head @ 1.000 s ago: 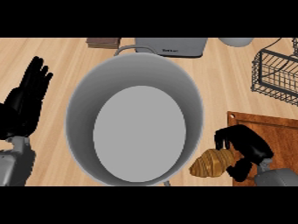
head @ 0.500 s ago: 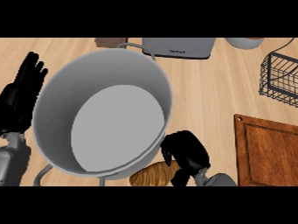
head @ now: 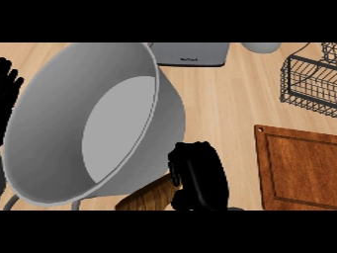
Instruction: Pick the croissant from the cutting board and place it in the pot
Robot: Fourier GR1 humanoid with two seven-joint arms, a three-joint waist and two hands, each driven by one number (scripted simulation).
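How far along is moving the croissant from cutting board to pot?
Done: the croissant is off the cutting board. In hand: the right hand curls round it low beside the pot, outside its wall. Left: lift it over the rim and release; the pot holds nothing yet. The left hand rests open at the left edge.

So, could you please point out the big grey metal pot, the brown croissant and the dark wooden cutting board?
big grey metal pot [head: 58, 99]: head view, on its inner wall.
brown croissant [head: 147, 198]: head view, on its visible crust.
dark wooden cutting board [head: 310, 168]: head view, on its bare middle.
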